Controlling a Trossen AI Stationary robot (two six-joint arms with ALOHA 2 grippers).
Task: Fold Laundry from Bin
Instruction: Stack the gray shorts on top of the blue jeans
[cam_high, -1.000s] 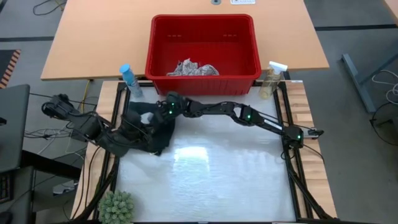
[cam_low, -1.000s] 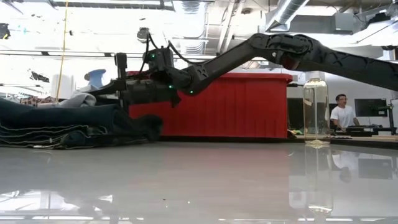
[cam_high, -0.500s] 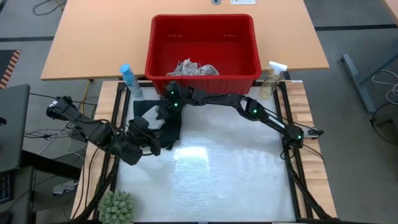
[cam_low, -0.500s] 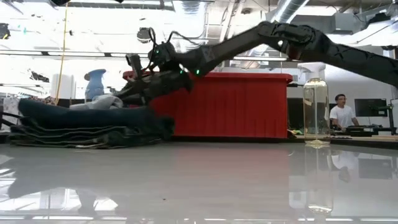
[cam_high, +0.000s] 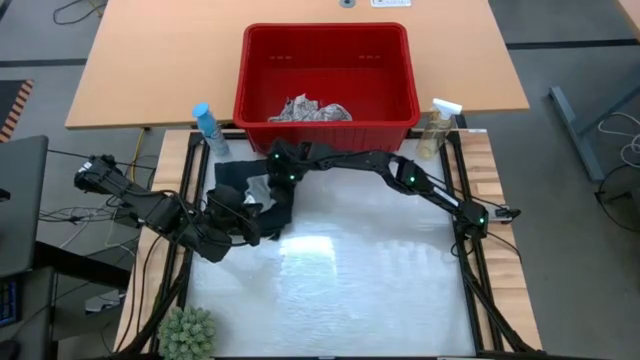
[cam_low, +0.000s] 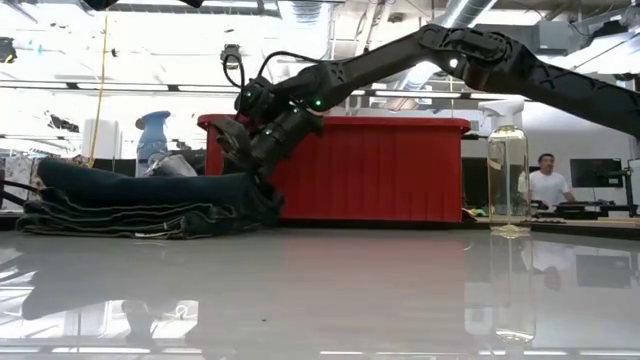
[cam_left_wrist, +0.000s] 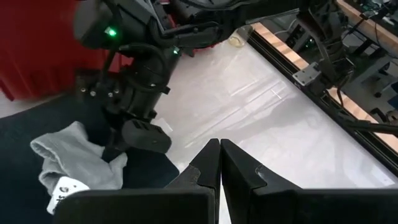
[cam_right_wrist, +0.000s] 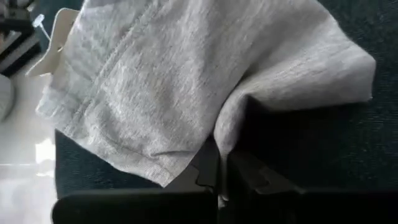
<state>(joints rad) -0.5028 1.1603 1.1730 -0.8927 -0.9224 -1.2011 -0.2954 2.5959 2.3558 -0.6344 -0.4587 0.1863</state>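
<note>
The dark trousers lie folded in a flat pile on the table's far left. A small grey cloth rests crumpled on top of them. My right gripper slants down onto that cloth, shut on it. My left gripper hovers shut and holding nothing over the pile's near edge. The red bin stands behind the table, a white leaf-print cloth lying in it. My right gripper pinches a fold of the grey cloth between its two fingers. The fingers slant down from the table's far right side. The cloth lies slack on top of the trousers, not lifted.
A blue spray bottle stands left of the bin, and a clear one right of it. A small plant sits at the near left corner. The glossy table surface stretches right and near. A person stands far off in the room.
My right gripper has tipped from nearly level to slanting down onto the pile and has rolled, staying on the grey cloth. My left gripper has drawn back a little toward the near edge. The trousers' bunched right end has settled into a flat pile.
</note>
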